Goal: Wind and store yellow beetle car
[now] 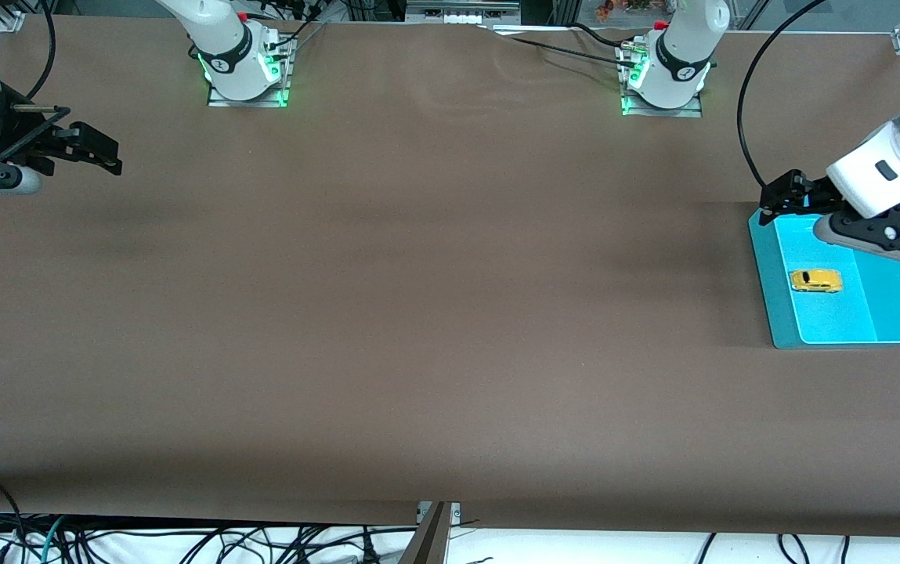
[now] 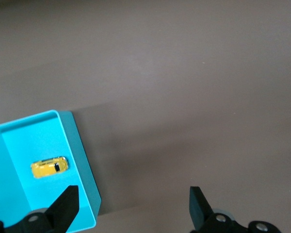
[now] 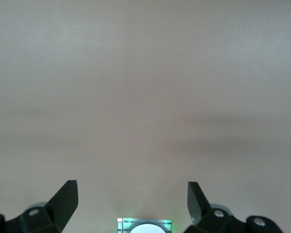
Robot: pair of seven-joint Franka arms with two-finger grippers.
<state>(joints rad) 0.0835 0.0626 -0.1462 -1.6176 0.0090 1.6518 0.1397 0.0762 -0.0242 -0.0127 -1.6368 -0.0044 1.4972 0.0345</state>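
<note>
The yellow beetle car (image 1: pixel 815 280) lies on its wheels in the blue tray (image 1: pixel 778 329) at the left arm's end of the worktop (image 1: pixel 418 313), so the storing step looks done; whether it was wound I cannot tell. The left gripper (image 1: pixel 790 196) hangs over the tray's edge that lies farther from the front camera, fingers spread and holding nothing. The right gripper (image 1: pixel 89 149) waits over the bare worktop at the right arm's end, fingers likewise spread and empty. If anything remains, the next move calls only for the left arm to move away, already well clear of the tray. The car is tiny, glossy and rounded with dark windows; the tray is smooth plastic, rectangular, with low walls; the worktop is matte brown.
</note>
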